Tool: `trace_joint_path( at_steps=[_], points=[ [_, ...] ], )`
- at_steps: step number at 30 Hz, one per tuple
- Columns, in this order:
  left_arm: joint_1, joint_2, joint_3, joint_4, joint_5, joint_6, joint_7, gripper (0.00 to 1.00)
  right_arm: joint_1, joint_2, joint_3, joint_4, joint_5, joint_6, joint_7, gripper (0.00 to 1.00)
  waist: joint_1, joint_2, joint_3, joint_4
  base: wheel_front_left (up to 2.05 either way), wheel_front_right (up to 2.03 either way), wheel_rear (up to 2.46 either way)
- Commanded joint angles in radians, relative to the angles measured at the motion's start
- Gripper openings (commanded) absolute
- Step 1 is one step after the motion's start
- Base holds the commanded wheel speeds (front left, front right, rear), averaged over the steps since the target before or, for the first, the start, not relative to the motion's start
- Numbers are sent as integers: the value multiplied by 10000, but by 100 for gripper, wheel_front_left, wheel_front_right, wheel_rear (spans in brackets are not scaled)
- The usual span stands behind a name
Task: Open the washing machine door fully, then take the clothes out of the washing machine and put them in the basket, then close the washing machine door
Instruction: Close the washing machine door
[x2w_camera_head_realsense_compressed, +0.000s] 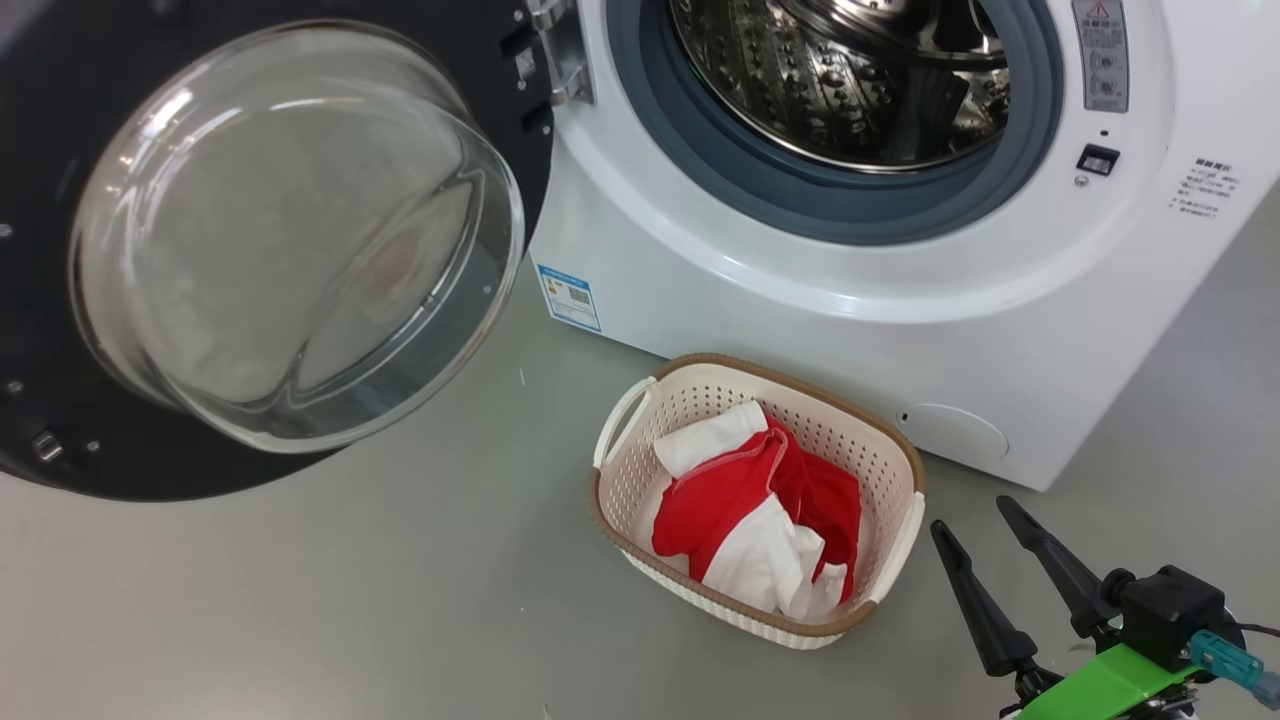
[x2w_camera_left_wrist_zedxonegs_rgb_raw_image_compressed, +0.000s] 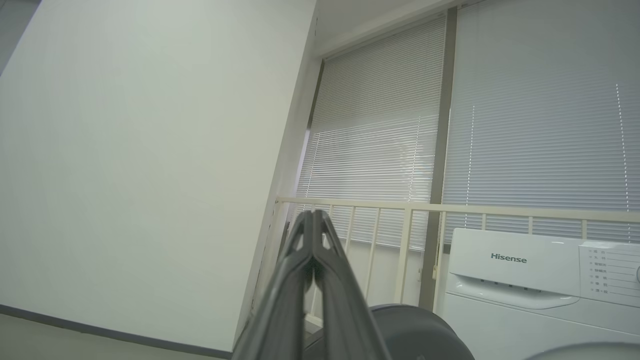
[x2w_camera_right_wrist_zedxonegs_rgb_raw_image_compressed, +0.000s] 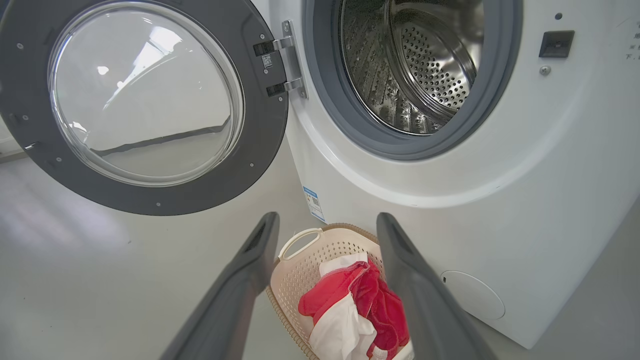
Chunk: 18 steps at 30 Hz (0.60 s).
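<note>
**Desk:** Where's the laundry from where you sit?

**Operator:** On my head camera the clothes (x2w_camera_head_realsense_compressed: 745, 500) are in the basket (x2w_camera_head_realsense_compressed: 640, 470). They make a red-and-white bundle heaped toward its right side, with a white fold lying up against the far wall. The bundle lies within the brown rim.

**Desk:** And the basket itself?

**Operator:** It stands on the grey floor (x2w_camera_head_realsense_compressed: 350, 600), just in front of the washing machine (x2w_camera_head_realsense_compressed: 800, 320). It is below the drum opening and to the right of the blue label (x2w_camera_head_realsense_compressed: 570, 297). One white handle (x2w_camera_head_realsense_compressed: 620, 420) faces left, toward the door.

**Desk:** What's in the drum?

**Operator:** What I can see of the drum (x2w_camera_head_realsense_compressed: 840, 80) through the grey rubber ring (x2w_camera_head_realsense_compressed: 700, 160) is perforated steel and one lifter rib. Its upper part is cut off at the top of my views, so I can't tell about that.

**Desk:** Door?

**Operator:** The washing machine door (x2w_camera_head_realsense_compressed: 290, 240) is swung wide to the left on its hinge. Its glass bowl bulges toward me, and it is well apart from the basket.

**Desk:** Grippers?

**Operator:** My right gripper (x2w_camera_head_realsense_compressed: 972, 514) hovers low at the right, just beside the basket's near right corner, fingers spread and holding nothing. On its wrist camera the basket and clothes sit framed between the two fingers, farther out. My left gripper (x2w_camera_left_wrist_zedxonegs_rgb_raw_image_compressed: 315, 216) has its fingers pressed together tip to tip, pinching nothing. It points up toward a pale wall (x2w_camera_left_wrist_zedxonegs_rgb_raw_image_compressed: 150, 150) and window blinds (x2w_camera_left_wrist_zedxonegs_rgb_raw_image_compressed: 380, 125), with the machine's top panel at the lower right.
</note>
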Motion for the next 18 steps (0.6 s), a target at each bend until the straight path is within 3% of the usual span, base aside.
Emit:
trace_joint_path(
  at_steps=[1,5,10,18],
  points=[
    [-552,731,390,278,-44,-105,-3,0,-291,-243,195,-262,-84,63,-63,100,0,-1,194,-130,0,0,0],
    [-1491,1374,695,1702,-315,-124,-3,0,-401,-326,273,-275,-85,63,-63,100,0,-1,406,-220,0,0,0],
    [-2970,2219,1179,4371,-1495,-136,135,0,-585,-492,381,-302,-77,63,-63,100,0,-1,757,-344,0,0,0],
    [-4615,3549,1281,7984,-2815,-139,2804,0,-891,-754,535,-342,-63,63,-63,100,0,-1,1308,-457,0,0,0]
  ],
)
